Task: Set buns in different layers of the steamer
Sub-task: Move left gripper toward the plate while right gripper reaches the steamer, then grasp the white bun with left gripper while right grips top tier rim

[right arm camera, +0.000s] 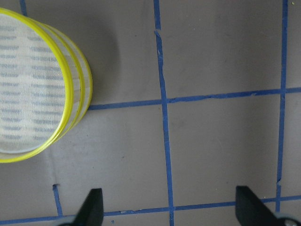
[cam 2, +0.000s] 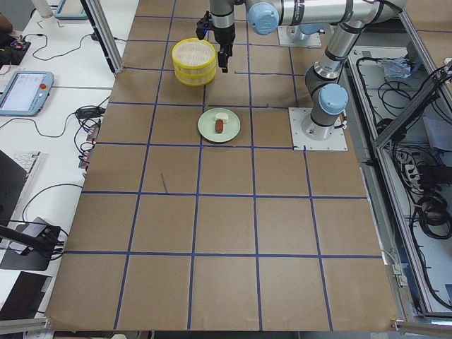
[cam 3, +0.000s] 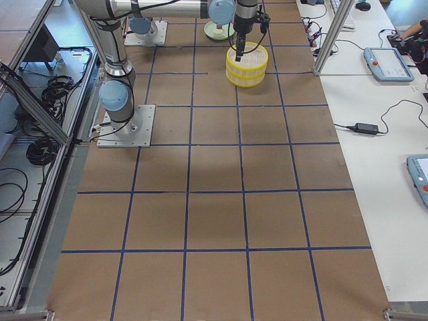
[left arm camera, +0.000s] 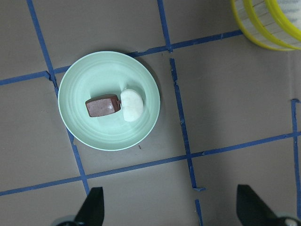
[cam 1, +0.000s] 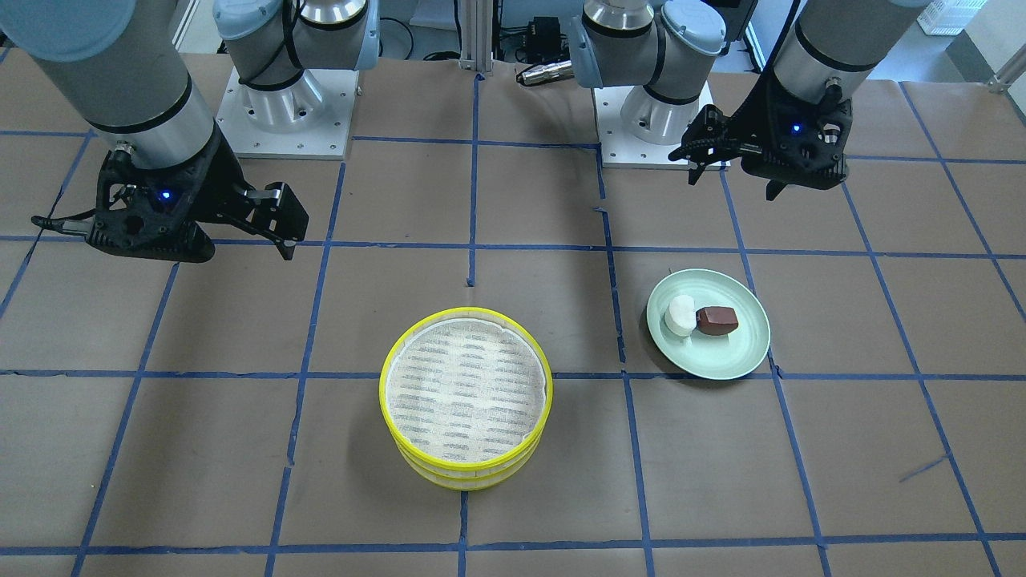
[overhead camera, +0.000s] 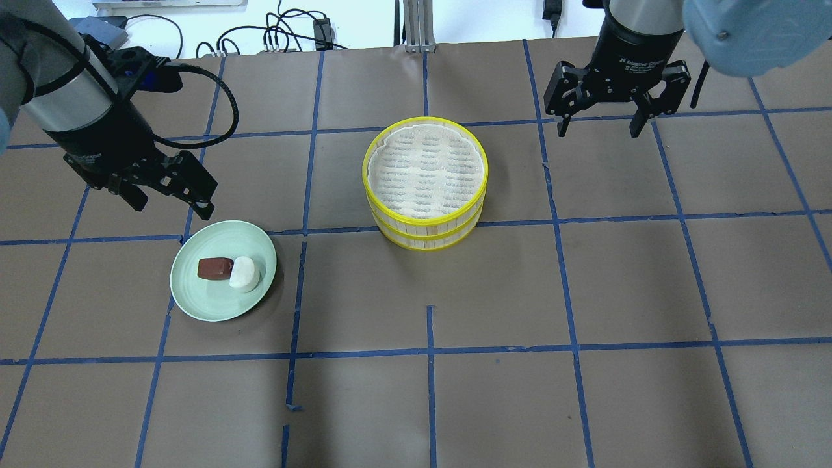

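Observation:
Two steamer layers stand stacked mid-table, yellow rims and empty white mesh: top layer [overhead camera: 426,169], bottom layer [overhead camera: 426,238]. The stack shows in the front view [cam 1: 465,397] and both wrist views [left arm camera: 270,23] [right arm camera: 28,94]. The white bun [overhead camera: 245,273] [cam 1: 680,314] [left arm camera: 131,104] and the reddish-brown bun [overhead camera: 214,268] [cam 1: 716,320] [left arm camera: 101,107] lie touching on a pale green plate [overhead camera: 221,302] [cam 1: 721,361] [left arm camera: 108,136]. My left gripper [overhead camera: 172,207] [cam 1: 733,184] [left arm camera: 171,209] hovers open and empty behind the plate. My right gripper [overhead camera: 599,127] [cam 1: 172,240] [right arm camera: 170,209] hovers open and empty, right of the stack.
The table is brown paper with a grid of blue tape lines. Both arm bases [cam 1: 284,112] [cam 1: 653,120] stand at the robot's edge. Cables and a handheld unit [cam 3: 384,63] lie on side benches beyond the table.

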Robot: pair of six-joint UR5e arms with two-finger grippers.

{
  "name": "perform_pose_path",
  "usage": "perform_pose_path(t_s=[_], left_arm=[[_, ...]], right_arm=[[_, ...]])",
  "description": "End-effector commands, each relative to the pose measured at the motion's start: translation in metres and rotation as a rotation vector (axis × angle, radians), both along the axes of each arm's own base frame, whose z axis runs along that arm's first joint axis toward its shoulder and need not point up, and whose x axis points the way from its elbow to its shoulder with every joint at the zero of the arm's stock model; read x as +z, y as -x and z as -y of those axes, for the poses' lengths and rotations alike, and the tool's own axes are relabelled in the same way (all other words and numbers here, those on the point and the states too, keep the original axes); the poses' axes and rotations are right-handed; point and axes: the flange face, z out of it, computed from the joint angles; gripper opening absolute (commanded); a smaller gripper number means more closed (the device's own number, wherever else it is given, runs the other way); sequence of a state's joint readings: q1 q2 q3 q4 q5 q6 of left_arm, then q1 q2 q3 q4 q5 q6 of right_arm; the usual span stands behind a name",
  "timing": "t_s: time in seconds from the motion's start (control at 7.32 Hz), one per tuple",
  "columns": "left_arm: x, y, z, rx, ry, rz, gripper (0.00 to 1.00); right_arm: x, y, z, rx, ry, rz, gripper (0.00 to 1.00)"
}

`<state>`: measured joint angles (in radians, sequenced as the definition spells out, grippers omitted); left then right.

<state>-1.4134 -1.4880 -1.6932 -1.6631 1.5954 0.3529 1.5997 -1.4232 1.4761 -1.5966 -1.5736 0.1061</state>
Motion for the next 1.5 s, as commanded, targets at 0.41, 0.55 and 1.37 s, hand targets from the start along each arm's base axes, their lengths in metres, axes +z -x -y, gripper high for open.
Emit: perform_pose_path(t_s=[0.41,0.55,1.37], left_arm=[[-0.151,-0.055,0.057,-0.005,-0.096,0.03,1.0],[-0.176,-0.059,0.074,-0.043,-0.074,0.03,1.0],[-0.254,-0.044,0.08,0.048,-0.141,-0.113,1.0]], right_arm=[[-0.138,-0.118,0.053,-0.082,0.044,0.012,1.0],[-0.158,-0.124,0.054,-0.093,0.014,0.004,1.0],[-0.186,-0.121,0.05,-0.087,0.041,0.011,0.17]])
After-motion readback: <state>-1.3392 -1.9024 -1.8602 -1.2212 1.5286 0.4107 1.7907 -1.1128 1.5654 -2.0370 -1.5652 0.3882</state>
